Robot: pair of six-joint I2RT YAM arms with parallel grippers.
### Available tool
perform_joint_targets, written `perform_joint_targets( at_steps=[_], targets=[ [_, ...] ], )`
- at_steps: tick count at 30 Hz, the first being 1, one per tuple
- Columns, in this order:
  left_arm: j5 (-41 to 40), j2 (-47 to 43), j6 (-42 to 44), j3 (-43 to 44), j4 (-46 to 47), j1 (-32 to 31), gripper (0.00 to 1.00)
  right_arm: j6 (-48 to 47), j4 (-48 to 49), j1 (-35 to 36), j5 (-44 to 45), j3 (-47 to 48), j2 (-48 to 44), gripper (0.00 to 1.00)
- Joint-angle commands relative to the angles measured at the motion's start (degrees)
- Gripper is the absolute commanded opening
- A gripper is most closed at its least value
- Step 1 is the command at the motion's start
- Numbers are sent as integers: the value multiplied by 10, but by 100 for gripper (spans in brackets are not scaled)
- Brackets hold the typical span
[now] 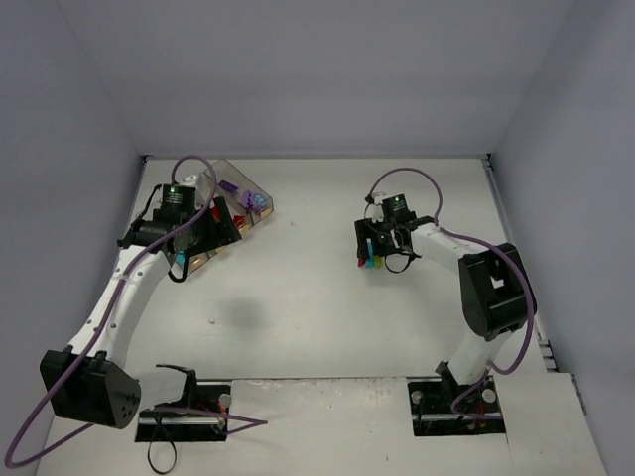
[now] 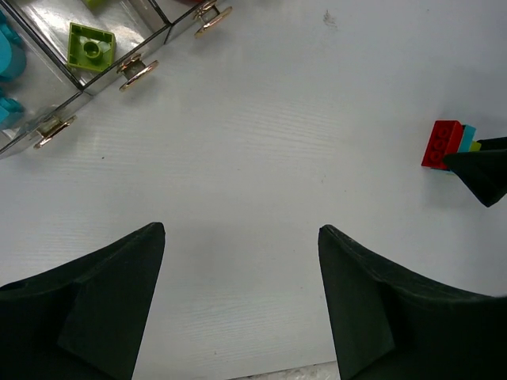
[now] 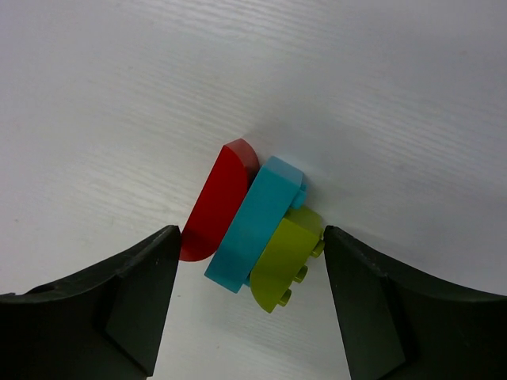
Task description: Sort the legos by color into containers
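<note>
Three legos are stuck together in a stack held just above the table: red [image 3: 218, 206], cyan [image 3: 257, 222] and lime green [image 3: 285, 253]. My right gripper [image 3: 252, 231] is closed on this stack, one fingertip by the red brick and the other by the green one's studs. The stack [image 1: 370, 264] is right of the table's centre. The containers [image 1: 230, 198] sit at the back left with purple [image 1: 230, 186] and red [image 1: 241, 216] legos inside; the left wrist view shows a green lego [image 2: 89, 46] and cyan legos [image 2: 8, 55] in them. My left gripper [image 2: 242, 237] hangs open beside the containers with nothing between its fingers.
Metal latches [image 2: 137, 73] line the containers' near side. Grey walls close in the table on three sides. The right arm's finger [image 2: 483, 170] shows next to the stack [image 2: 440, 144] in the left wrist view.
</note>
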Motion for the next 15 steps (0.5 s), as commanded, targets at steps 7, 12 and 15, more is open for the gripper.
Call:
perform_joint_targets(
  at_steps=[7, 12, 15],
  targets=[
    [12, -26, -4, -10, 8, -6, 72, 80, -10, 134, 0, 5, -10, 66],
    [19, -31, -5, -16, 9, -11, 71, 55, -11, 184, 4, 17, -10, 68],
    [29, -34, 3, -19, 12, -17, 71, 15, -21, 202, 9, 21, -23, 73]
  ],
)
